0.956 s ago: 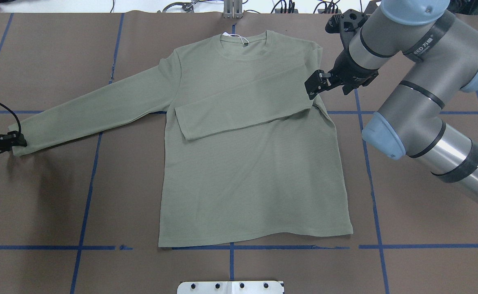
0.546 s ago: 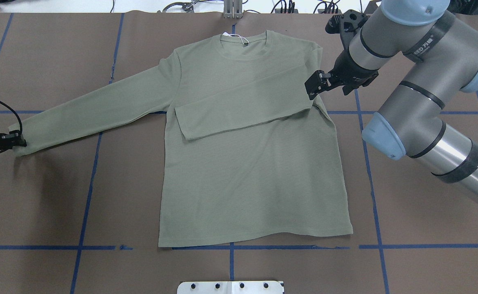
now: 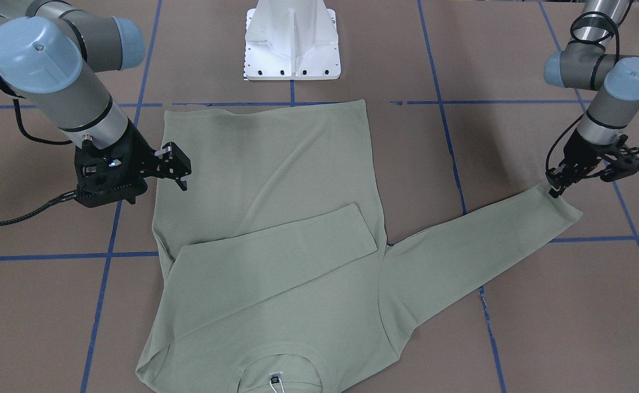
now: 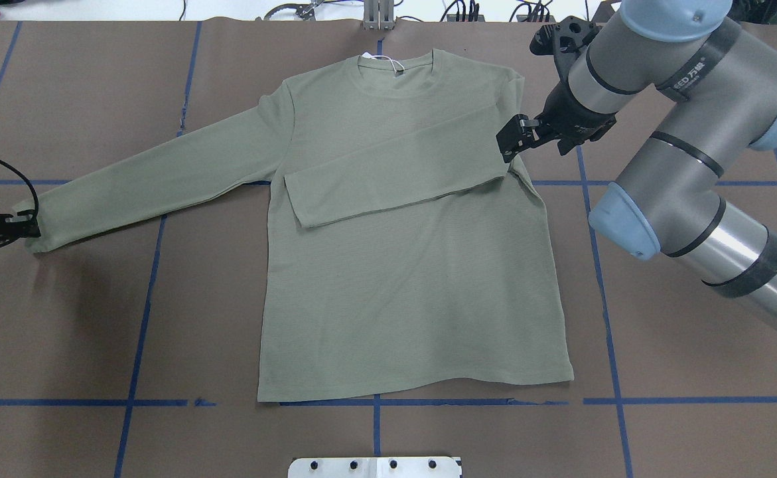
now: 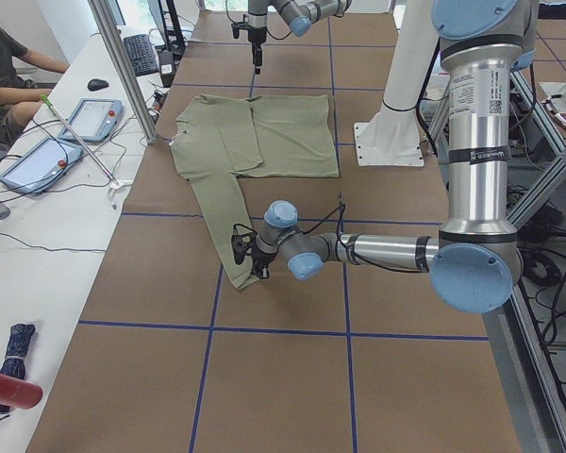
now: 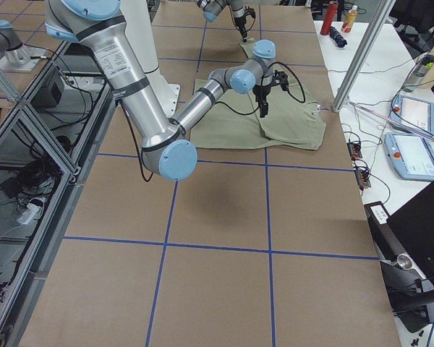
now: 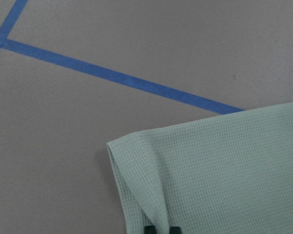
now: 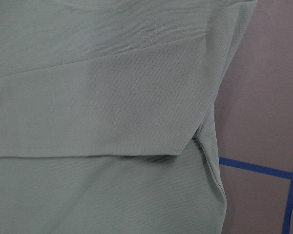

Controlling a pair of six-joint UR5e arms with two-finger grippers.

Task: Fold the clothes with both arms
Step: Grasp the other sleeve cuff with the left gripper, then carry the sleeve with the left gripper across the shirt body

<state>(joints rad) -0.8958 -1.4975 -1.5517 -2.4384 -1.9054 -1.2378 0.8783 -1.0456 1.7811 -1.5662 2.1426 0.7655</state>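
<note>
The pale sage-green shirt [image 4: 408,279] lies flat, face up, on the brown table, its collar and white tag [image 4: 388,63] at the far side. One sleeve [image 4: 395,172] is folded across the chest. The other sleeve [image 4: 149,179] stretches out to the left. My left gripper [image 4: 30,227] is shut on that sleeve's cuff, and the left wrist view shows the cuff fabric [image 7: 210,175] pinched at the fingertips [image 7: 149,229]. My right gripper [image 4: 509,143] hovers open high over the shirt's right edge, by the folded sleeve's crease, holding nothing [image 3: 180,174].
Blue tape lines [image 4: 136,332] grid the table. The white pedestal base [image 3: 292,43] stands at the near edge behind the hem. A seated person [image 5: 5,66] and tablets [image 5: 94,118] are at a side table beyond the collar end.
My left gripper has shifted slightly and closed on the cuff, and the cuff end has bunched a little. The right arm and the rest of the shirt have not moved.
</note>
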